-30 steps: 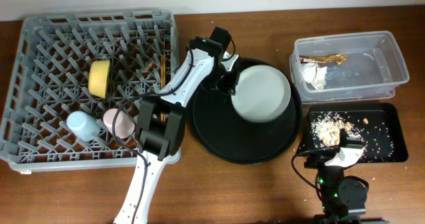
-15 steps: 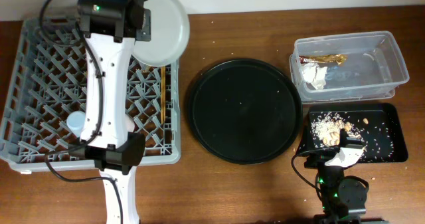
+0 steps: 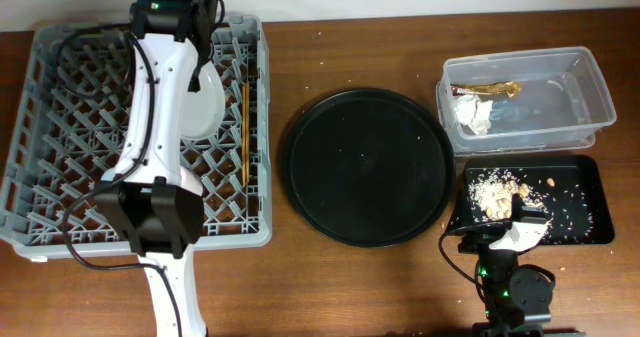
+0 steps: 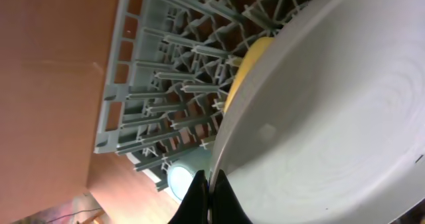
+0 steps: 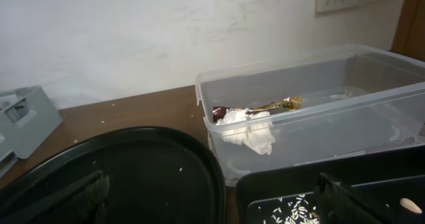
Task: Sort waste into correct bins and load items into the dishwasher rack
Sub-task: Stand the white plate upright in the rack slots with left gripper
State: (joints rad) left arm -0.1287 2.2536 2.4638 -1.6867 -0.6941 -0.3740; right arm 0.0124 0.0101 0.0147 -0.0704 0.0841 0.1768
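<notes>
My left gripper [image 4: 209, 192] is shut on the rim of the pale round plate [image 4: 332, 117] and holds it on edge over the dishwasher rack [image 3: 60, 57]; the plate also shows in the overhead view [image 3: 207, 99]. In the left wrist view the yellow bowl [image 4: 242, 78] and the light-blue cup [image 4: 179, 179] sit in the rack behind the plate. The chopsticks [image 3: 245, 127] lie in the rack. The pink cup is hidden under the arm. The napkin [image 3: 472, 112] and wrapper [image 3: 485, 87] lie in the clear tub [image 3: 560, 67]. Food scraps [image 3: 495, 189] lie in the black tray [image 3: 580, 227]. My right gripper [image 5: 219, 204] is open and empty.
The large round black tray [image 3: 365, 167] lies between the rack and the bins, with a few crumbs on it. The right arm [image 3: 515, 277] rests at the table's front edge by the black tray. A wall rises behind the tub [image 5: 299, 71].
My left arm lifted the plate off the round black tray, carried it left over the rack's back edge, and now holds it on edge above the rack. The right arm has not moved.
</notes>
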